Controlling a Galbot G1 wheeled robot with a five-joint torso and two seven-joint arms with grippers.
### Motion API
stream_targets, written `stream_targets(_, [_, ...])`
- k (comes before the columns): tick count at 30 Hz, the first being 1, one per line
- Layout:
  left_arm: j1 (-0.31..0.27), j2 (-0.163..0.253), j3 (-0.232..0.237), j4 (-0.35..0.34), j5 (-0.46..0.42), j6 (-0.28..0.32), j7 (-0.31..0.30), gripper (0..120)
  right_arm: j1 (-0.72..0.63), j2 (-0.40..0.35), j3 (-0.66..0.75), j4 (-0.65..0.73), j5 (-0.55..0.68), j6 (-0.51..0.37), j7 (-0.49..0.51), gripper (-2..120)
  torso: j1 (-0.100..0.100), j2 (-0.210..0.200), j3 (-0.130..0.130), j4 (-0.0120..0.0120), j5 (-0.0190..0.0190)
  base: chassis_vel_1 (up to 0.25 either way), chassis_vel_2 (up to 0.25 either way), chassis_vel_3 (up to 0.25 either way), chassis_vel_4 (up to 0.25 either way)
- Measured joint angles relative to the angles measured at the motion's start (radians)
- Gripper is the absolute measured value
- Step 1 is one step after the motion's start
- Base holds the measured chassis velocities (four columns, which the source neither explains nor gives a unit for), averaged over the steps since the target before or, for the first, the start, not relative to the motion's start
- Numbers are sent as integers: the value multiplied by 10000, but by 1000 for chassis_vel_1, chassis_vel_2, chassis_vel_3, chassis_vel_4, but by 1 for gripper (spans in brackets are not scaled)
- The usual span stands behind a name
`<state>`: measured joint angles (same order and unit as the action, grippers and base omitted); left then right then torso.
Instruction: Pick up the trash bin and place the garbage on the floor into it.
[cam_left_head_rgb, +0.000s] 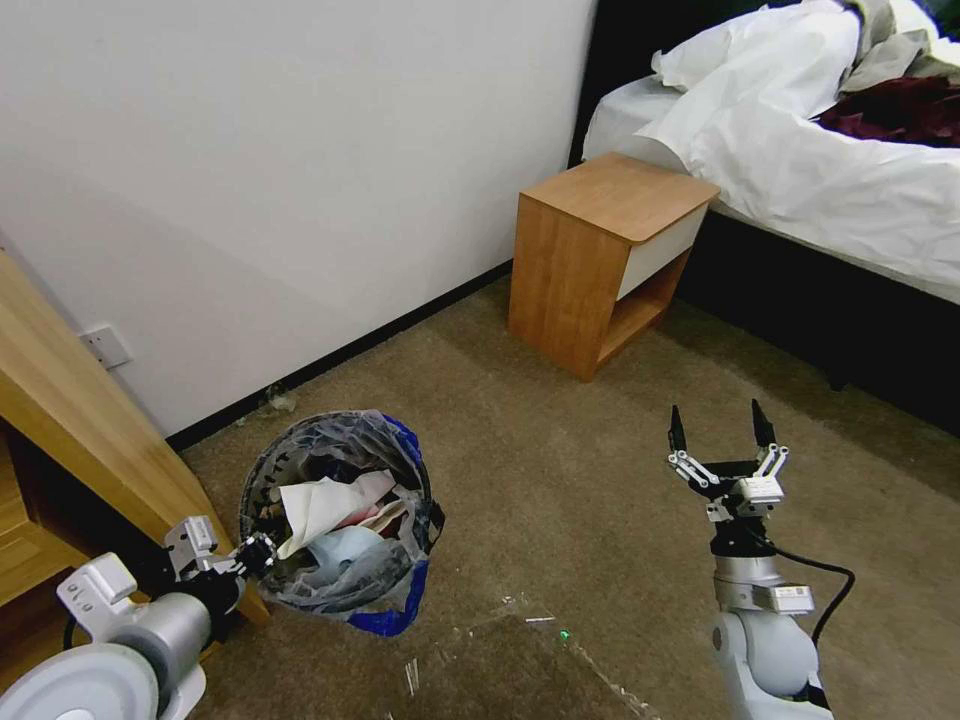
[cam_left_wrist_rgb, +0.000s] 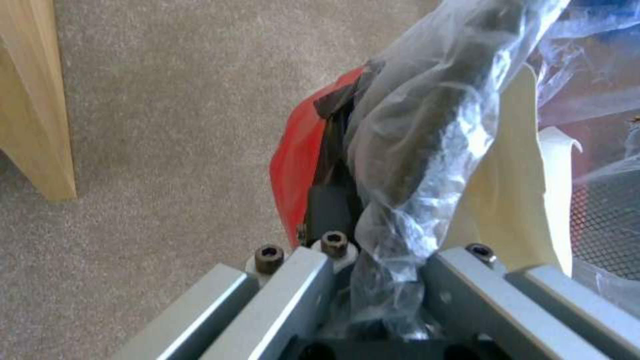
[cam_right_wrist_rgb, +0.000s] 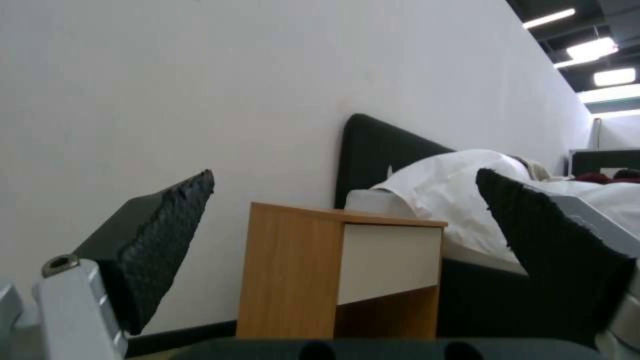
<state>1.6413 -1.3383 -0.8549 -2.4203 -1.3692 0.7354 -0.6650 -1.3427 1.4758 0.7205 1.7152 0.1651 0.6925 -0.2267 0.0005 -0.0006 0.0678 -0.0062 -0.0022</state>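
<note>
Left end effector (cam_left_head_rgb: 258, 553) is clamped on the near-left rim of the small round red trash bin (cam_left_head_rgb: 340, 520) with its clear crinkly liner. Crumpled white tissues (cam_left_head_rgb: 322, 505) sit inside already. Right end effector (cam_left_head_rgb: 722, 432) hovers wide and empty over the beige-brown carpet floor (cam_left_head_rgb: 560, 500), ready for litter.

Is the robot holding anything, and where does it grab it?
The left gripper pinches the round red trash bin by its bag-covered rim. The right gripper holds nothing.
</note>
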Motion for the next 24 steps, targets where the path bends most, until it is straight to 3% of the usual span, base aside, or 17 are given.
stream_targets(24, [-56,44,-46,89,-20,0,3,0,172,116,-171,-336,-129,-13,1,100,0,0,0,0,0,0,0,0,0])
